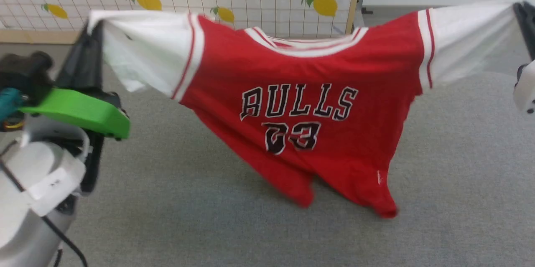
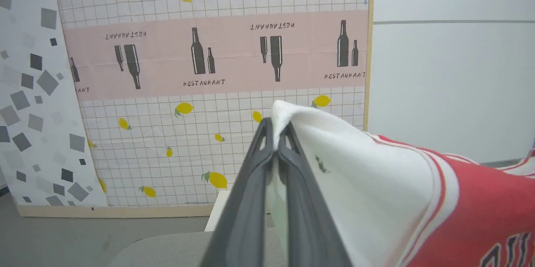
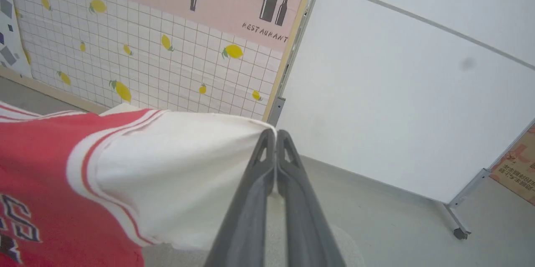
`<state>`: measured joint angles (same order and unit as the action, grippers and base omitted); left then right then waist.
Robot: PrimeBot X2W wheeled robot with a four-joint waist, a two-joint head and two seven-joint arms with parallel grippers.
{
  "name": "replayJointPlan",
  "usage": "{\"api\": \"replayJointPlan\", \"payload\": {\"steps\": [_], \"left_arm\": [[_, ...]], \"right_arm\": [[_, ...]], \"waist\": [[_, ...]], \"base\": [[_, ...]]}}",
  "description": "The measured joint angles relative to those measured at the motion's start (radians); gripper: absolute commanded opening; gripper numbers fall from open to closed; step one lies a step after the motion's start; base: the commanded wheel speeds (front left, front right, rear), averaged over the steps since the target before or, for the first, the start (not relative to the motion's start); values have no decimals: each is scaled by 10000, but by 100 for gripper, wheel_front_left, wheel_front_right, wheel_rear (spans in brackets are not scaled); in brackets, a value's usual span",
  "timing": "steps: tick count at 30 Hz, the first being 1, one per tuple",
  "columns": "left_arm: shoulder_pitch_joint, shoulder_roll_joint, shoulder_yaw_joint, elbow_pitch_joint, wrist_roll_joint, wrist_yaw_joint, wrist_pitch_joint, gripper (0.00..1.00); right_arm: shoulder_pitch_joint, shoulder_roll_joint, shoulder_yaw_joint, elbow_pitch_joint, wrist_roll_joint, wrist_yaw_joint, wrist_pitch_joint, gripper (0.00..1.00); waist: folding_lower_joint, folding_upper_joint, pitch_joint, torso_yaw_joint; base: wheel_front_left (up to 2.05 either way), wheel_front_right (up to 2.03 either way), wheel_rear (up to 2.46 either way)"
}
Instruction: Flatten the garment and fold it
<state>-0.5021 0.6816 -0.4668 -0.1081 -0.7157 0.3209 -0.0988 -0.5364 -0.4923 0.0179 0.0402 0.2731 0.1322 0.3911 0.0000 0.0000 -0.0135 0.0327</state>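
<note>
Support: grey felt-covered table (image 1: 459,154), rounded far corner. Red soft-fabric shirt with white sleeves (image 1: 334,70) hangs over it; hem contact unclear, blurred.

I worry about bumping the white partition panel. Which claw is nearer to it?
Right. The right claw, shut on one sleeve of the garment, points at the white partition panel; the left claw, on the other sleeve, faces the lemon screen beside it.
</note>
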Motion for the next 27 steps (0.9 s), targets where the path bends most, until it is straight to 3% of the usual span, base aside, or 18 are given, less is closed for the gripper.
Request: {"api": "replayJointPlan", "payload": {"steps": [6,11,20,27], "left_arm": [[-323,512,727,-700,-100,282,119,0],[-1388,869,918,-736,-107,217,685,0],[-4467,777,286,1356,27,-980,1906,0],[-7320,-226,44,3881,533,-1670,1503,0]], "right_arm": [[-999,-403,61,-426,140,0,303,0],[-2451,-623,391,-115,443,0,307,0],[-5896,-667,1659,2119,529,0,-612,0],[-8610,-134,2192,4690,244,0,-2161,0]], "waist": [[0,0,-33,-11],[0,0,381,-60],[0,0,1722,-244],[1,0,3001,-417]], "base": [[0,0,0],[0,0,0],[0,0,0],[0,0,0]]}}
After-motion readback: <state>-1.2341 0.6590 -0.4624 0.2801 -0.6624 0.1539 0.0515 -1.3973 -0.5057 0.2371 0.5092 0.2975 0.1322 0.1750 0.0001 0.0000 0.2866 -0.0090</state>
